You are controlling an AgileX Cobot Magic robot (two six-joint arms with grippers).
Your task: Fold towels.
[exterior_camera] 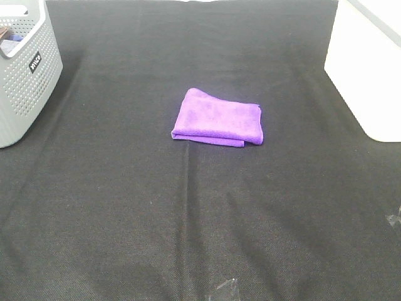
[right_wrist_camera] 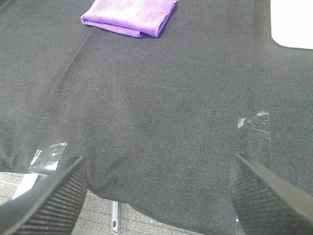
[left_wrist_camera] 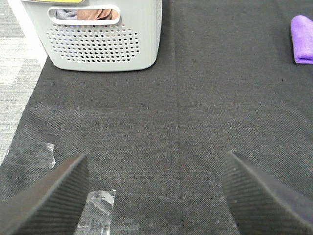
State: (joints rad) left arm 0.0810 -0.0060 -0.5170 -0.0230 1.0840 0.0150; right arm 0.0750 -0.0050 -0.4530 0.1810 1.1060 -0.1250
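The bright purple towel (exterior_camera: 218,118) lies folded into a small rectangle in the middle of the black table cloth (exterior_camera: 188,219). It also shows in the left wrist view (left_wrist_camera: 303,38) and the right wrist view (right_wrist_camera: 129,17). No tag shows. Neither arm appears in the exterior high view. My left gripper (left_wrist_camera: 156,196) is open and empty, high over the cloth near the table's front left, far from the towel. My right gripper (right_wrist_camera: 159,196) is open and empty over the table's front edge, well short of the towel.
A grey perforated basket (exterior_camera: 22,75) with cloths inside stands at the back left; it also shows in the left wrist view (left_wrist_camera: 102,44). A white container (exterior_camera: 369,69) stands at the back right. Clear tape pieces (right_wrist_camera: 254,125) stick to the cloth near the front edge.
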